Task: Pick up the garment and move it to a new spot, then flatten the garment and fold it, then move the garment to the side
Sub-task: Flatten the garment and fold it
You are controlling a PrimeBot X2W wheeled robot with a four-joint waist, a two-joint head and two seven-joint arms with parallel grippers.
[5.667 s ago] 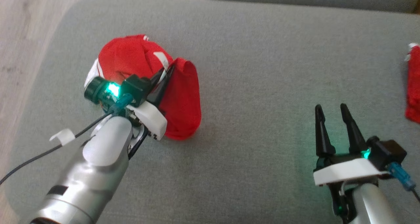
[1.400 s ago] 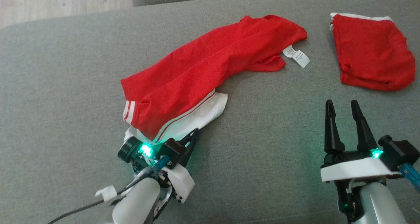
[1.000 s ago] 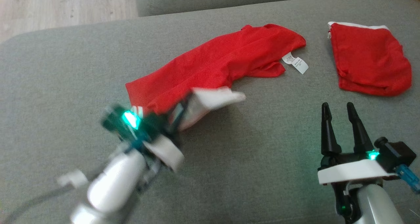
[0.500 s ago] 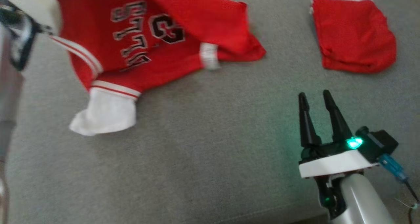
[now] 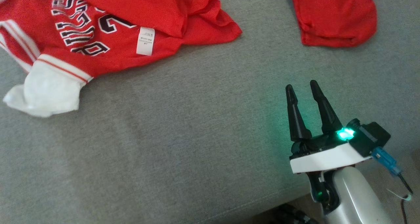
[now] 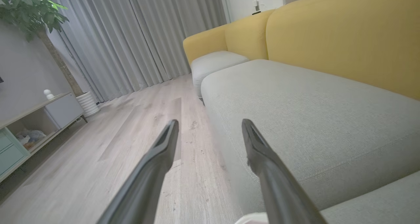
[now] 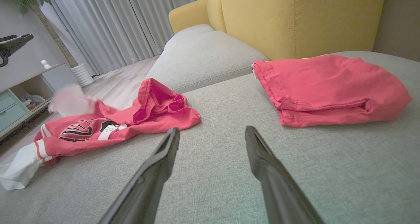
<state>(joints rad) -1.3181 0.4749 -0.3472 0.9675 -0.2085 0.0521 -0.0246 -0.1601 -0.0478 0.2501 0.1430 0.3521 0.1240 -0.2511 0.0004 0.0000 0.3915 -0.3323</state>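
My left hand (image 6: 210, 123) and right hand (image 5: 301, 85) stand apart, empty, because the jersey (image 5: 113, 58) lies crumpled on the sofa (image 5: 197, 135) left of my right hand, awaiting flattening.

Our right gripper (image 5: 301, 84) has two black, tapered fingers (image 5: 297, 119) set in a white bracket (image 5: 323, 160) atop a silver forearm (image 5: 352, 197). A green light (image 5: 344, 133) glows beside its black camera block (image 5: 370, 137), and a blue plug (image 5: 385, 158) trails a dark cable (image 5: 404, 183). Our left gripper (image 6: 210, 122) has matching dark fingers
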